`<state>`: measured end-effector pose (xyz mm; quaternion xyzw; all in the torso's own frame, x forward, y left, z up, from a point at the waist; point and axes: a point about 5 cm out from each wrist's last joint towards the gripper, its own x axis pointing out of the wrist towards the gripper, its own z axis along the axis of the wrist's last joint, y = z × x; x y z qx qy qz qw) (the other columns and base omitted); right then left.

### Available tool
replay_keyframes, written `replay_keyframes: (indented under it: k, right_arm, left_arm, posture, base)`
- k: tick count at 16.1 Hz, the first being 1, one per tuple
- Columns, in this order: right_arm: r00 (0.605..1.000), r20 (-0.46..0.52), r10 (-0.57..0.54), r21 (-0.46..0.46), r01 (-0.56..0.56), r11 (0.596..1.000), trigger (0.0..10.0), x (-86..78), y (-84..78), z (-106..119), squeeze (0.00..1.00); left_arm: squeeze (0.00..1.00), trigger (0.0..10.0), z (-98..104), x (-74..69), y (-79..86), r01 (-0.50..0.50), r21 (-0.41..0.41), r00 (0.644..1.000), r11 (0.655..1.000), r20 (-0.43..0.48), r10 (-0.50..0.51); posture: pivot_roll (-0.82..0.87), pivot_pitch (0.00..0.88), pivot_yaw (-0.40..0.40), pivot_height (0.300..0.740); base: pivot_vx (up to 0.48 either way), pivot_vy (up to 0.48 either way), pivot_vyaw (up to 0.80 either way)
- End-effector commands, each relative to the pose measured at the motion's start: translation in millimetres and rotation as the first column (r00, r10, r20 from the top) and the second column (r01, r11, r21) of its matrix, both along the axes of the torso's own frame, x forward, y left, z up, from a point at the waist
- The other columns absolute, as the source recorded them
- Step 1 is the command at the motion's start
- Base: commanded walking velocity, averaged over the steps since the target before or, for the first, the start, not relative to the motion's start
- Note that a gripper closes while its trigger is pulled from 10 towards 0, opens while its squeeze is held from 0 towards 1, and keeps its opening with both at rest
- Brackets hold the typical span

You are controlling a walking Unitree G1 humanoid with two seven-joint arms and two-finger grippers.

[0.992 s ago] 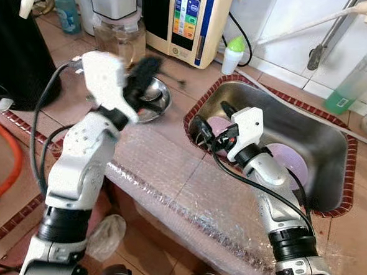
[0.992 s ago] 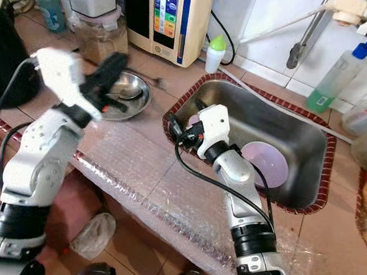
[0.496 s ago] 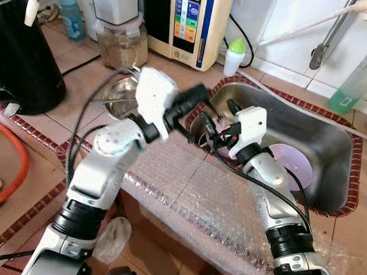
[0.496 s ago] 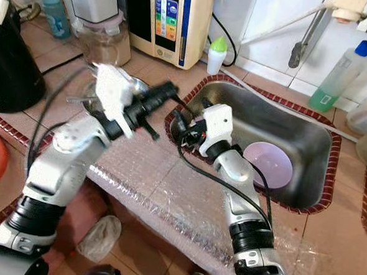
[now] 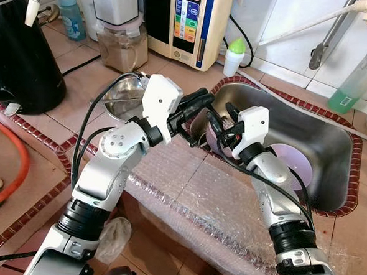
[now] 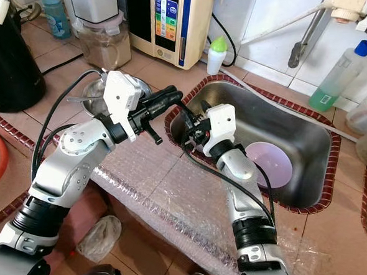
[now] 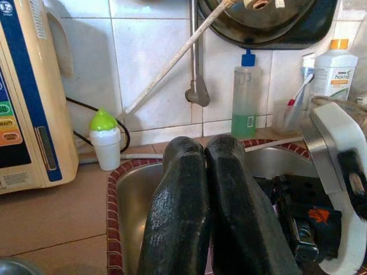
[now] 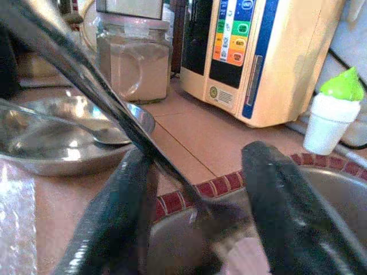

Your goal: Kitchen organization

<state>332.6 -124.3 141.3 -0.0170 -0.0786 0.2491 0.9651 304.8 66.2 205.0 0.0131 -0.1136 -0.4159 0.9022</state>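
Observation:
My left gripper (image 5: 201,100) hovers over the sink's near left corner, shut on a thin metal fork (image 8: 114,103). The fork's tine end pokes out past the fingertips (image 6: 153,136). In the left wrist view the two black fingers (image 7: 178,200) are pressed together. My right gripper (image 5: 219,118) faces it from inside the steel sink (image 5: 308,129), open, and the fork's tine end lies between its spread fingers (image 8: 269,189). A steel bowl (image 5: 120,96) holding a spoon (image 8: 103,134) sits on the counter behind the left arm. A purple plate (image 5: 291,163) lies in the sink.
Bubble wrap (image 5: 199,188) covers the counter's front edge. A black kettle (image 5: 21,46) stands at far left. A glass jar (image 5: 121,43), a cream water machine (image 5: 187,19) and a small green-capped bottle (image 5: 233,55) line the back. A green soap bottle (image 5: 355,79) stands behind the sink.
My left arm has swung right from above the bowl to the sink's edge, carrying the fork. The right gripper has shifted a little to meet it.

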Motion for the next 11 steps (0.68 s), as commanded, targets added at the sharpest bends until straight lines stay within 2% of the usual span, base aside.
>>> replay_keyframes:
  k: [1,4,7,11]
  right_arm:
    - [1.000,-0.011,0.005,0.040,-0.004,0.999,0.0,3.6,-7.5,4.5,0.00]
    - [0.993,-0.016,0.118,0.006,-0.118,0.993,0.0,-2.2,3.6,2.2,0.00]
    - [0.986,-0.029,0.163,-0.015,-0.163,0.986,0.0,-4.3,8.4,-1.2,0.00]
    - [0.979,-0.048,0.196,-0.093,-0.200,0.975,0.0,-3.3,9.4,-5.8,0.00]
  left_arm:
    - [0.00,0.0,-4.0,-0.6,2.9,-0.004,0.000,1.000,1.000,-0.012,0.004]
    - [0.00,0.0,-5.1,-0.7,2.3,-0.003,-0.003,1.000,1.000,-0.014,0.003]
    - [0.00,0.0,-5.7,-1.6,-0.5,0.004,-0.003,1.000,1.000,-0.015,-0.004]
    - [0.00,0.0,-7.2,-1.3,0.3,0.000,-0.003,1.000,1.000,-0.018,0.000]
  posture:
    - [0.02,0.000,0.001,0.740]
    - [0.02,0.000,-0.002,0.740]
    - [0.02,0.000,-0.003,0.740]
    - [0.03,0.000,-0.006,0.740]
  base:
    - [0.000,0.000,0.00]
    - [0.000,0.000,0.00]
    - [0.000,0.000,0.00]
    - [0.000,0.000,0.00]
